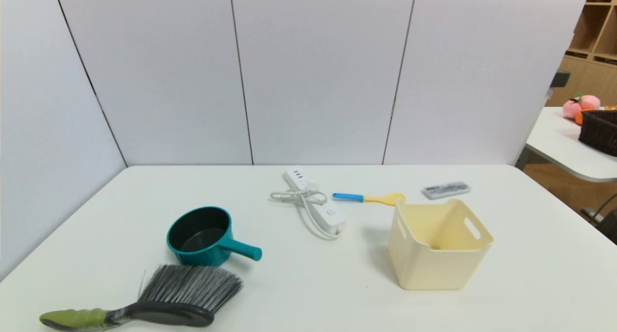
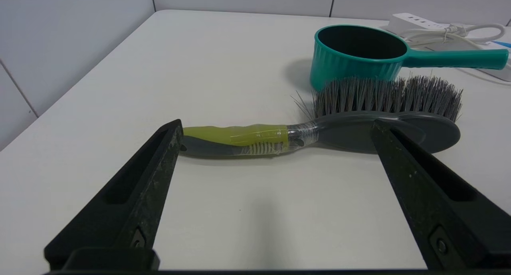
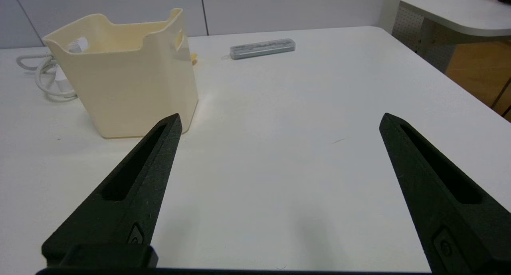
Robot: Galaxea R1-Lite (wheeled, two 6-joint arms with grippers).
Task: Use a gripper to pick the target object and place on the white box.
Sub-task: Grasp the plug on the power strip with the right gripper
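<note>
The target object, a long white power strip (image 1: 315, 200) with a tied looped cord, lies at the table's middle back; one end of it shows in the left wrist view (image 2: 415, 20). The white box (image 1: 437, 243), a cream open-top bin, stands to its right and nearer the front, and shows in the right wrist view (image 3: 123, 73). Neither arm shows in the head view. My left gripper (image 2: 275, 125) is open over bare table just short of the brush. My right gripper (image 3: 279, 119) is open above bare table, right of the box, holding nothing.
A teal pot (image 1: 205, 235) with a handle sits left of the strip; a grey-bristled brush (image 1: 159, 298) with a green handle lies at the front left. A blue-and-yellow spoon (image 1: 368, 197) and a small grey bar (image 1: 446, 190) lie behind the box. A side table (image 1: 564, 144) stands far right.
</note>
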